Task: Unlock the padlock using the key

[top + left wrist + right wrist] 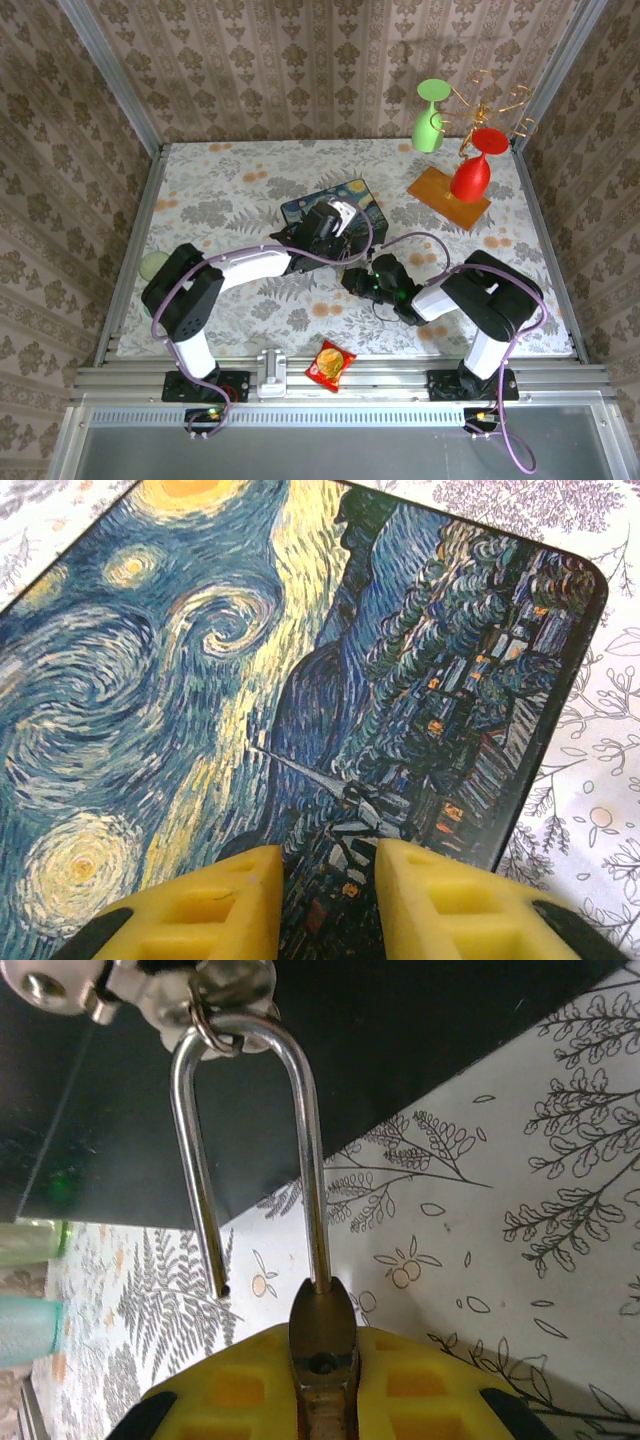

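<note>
My right gripper (322, 1360) is shut on the brass padlock (322, 1325), whose narrow edge shows between the yellow fingers. Its silver shackle (305, 1110) stands open: one leg sits in the body, and the other ends free (222, 1288) beside it. The loop of the shackle hangs through a ring on the metal hasp (150, 990) of the dark box side. My left gripper (330, 865) hovers over the Starry Night box lid (200, 660), jaws a small gap apart with nothing between them. The key is out of view. From above, both grippers (335, 222) (365, 280) are at the box (300, 207).
At the back right a green glass (430, 118) and a red glass (472, 172) hang upside down from a gold wire stand (495, 105) on an orange board. A snack packet (330, 365) lies on the front rail. A pale green object (153, 265) sits at the table's left edge.
</note>
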### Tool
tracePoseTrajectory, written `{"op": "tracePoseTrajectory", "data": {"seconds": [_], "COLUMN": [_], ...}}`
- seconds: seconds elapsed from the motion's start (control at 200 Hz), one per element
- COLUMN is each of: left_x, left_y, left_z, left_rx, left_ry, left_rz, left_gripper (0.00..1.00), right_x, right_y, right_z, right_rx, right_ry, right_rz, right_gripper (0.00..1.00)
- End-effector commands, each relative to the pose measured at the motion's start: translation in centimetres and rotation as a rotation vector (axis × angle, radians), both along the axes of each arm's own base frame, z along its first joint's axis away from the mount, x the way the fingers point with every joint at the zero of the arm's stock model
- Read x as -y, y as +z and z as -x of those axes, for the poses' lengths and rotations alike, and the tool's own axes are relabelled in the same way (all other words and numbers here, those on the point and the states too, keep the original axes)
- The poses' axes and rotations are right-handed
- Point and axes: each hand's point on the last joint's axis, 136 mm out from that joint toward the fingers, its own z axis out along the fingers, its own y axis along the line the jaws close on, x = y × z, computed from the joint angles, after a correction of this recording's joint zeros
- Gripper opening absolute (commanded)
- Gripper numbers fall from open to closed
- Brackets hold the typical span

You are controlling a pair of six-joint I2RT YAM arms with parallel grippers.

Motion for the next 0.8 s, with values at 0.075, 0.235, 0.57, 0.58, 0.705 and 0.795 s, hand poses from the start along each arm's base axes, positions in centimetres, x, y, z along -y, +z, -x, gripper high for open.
{"op": "tracePoseTrajectory", "data": {"seconds": [0.075,0.235,0.57,0.58,0.705,0.795], "left_x": [-4.2,-4.4,-5.0,-5.1,-5.1,-5.4], "left_y": [-8.9,-10.0,-10.9,-10.9,-11.0,-11.2], "left_z": [4.8,5.3,6.1,6.1,6.4,6.6], "left_rx": [-0.165,-0.169,-0.166,-0.165,-0.162,-0.161], "left_ry": [-0.058,-0.064,-0.075,-0.076,-0.09,-0.096], "left_rz": [-0.292,-0.313,-0.336,-0.337,-0.337,-0.352], "left_gripper": [0.29,0.29,0.28,0.28,0.28,0.28], "right_x": [0.5,2.5,2.6,2.7,2.2,1.9], "right_y": [3.1,2.8,3.5,3.6,4.7,6.0], "right_z": [-3.0,-3.2,-3.3,-3.4,-4.4,-5.0], "right_rx": [0.132,0.122,0.161,0.164,0.216,0.257], "right_ry": [-0.144,-0.275,-0.359,-0.363,-0.389,-0.406], "right_rz": [-0.077,-0.082,-0.035,-0.041,-0.123,-0.164], "right_gripper": [0.07,0.06,0.06,0.06,0.05,0.03]}}
